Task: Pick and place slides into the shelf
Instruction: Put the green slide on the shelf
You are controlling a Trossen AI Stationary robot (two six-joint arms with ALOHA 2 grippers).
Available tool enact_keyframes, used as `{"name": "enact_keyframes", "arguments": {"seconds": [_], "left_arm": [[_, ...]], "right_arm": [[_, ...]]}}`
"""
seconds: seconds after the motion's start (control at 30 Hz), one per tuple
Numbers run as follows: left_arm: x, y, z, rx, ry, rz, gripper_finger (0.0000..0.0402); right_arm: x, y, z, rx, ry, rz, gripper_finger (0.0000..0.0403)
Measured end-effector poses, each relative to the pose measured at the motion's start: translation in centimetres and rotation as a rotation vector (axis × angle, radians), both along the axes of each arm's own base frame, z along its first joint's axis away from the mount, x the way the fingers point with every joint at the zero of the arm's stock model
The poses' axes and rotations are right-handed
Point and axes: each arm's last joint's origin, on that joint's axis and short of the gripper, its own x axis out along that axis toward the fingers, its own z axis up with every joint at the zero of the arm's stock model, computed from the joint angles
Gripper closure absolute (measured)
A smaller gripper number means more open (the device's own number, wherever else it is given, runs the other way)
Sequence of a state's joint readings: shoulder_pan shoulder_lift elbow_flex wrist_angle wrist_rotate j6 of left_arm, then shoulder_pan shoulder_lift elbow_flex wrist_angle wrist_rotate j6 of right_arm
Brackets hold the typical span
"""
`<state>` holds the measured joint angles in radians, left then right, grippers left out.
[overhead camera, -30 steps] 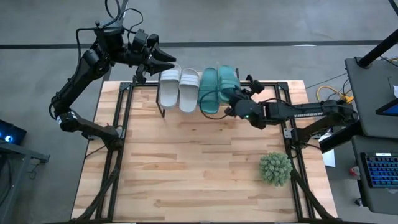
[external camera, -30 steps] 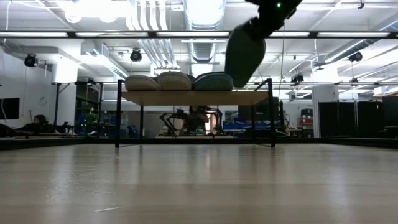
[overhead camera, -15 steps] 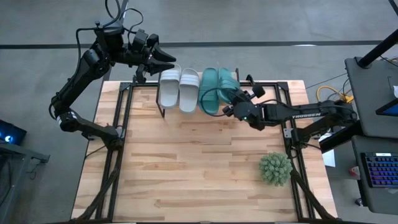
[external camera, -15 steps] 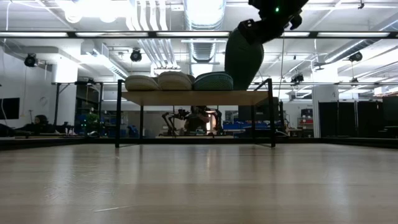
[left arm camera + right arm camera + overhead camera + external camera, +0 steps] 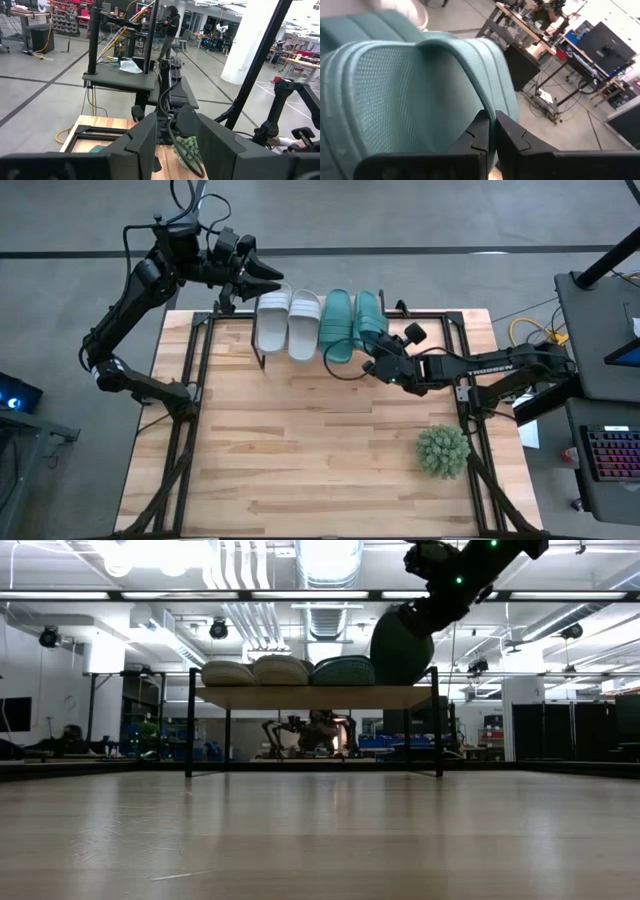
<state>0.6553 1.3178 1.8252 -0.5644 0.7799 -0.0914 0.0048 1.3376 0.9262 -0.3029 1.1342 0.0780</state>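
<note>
Two pale slides [image 5: 288,323] and one teal slide [image 5: 336,326] lie side by side on the shelf [image 5: 300,697] at the table's far edge. A second teal slide [image 5: 370,318] sits just right of them, over the shelf's right part, with my right gripper [image 5: 380,360] shut on its near end. In the low view this slide [image 5: 400,645] is tilted, its lower part down at the shelf top. My left gripper [image 5: 270,280] hangs open and level above the shelf's far left corner, with nothing between its fingers. My right gripper pinches a thin raised edge of the teal slide [image 5: 482,102] between its two fingers, at the slide's near end. The fingers come from the table's near right, slanting slightly down. The slide tilts; whether its lower part touches the shelf top, I cannot tell.
A spiky green plant ball [image 5: 442,450] sits on the table near the right edge. Black frame rails [image 5: 190,380] run along the table's left and right sides. The wide middle of the tabletop [image 5: 320,440] is bare wood.
My right gripper has gone down toward the shelf and rolled, still shut on the teal slide. The slide stood steeply and overlapped the other teal slide. It has sunk and now lies flatter beside that slide.
</note>
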Motion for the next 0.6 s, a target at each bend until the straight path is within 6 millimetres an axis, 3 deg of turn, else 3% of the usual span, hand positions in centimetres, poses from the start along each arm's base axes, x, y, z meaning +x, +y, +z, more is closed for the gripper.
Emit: {"name": "enact_keyframes", "arguments": {"seconds": [0.6], "left_arm": [[0.01, 0.01, 0.0, -0.003, 0.0, 0.0, 0.0283]], "right_arm": [[-0.24, 0.05, -0.75, -0.113, 0.359, 0.111, 0.0394]]}}
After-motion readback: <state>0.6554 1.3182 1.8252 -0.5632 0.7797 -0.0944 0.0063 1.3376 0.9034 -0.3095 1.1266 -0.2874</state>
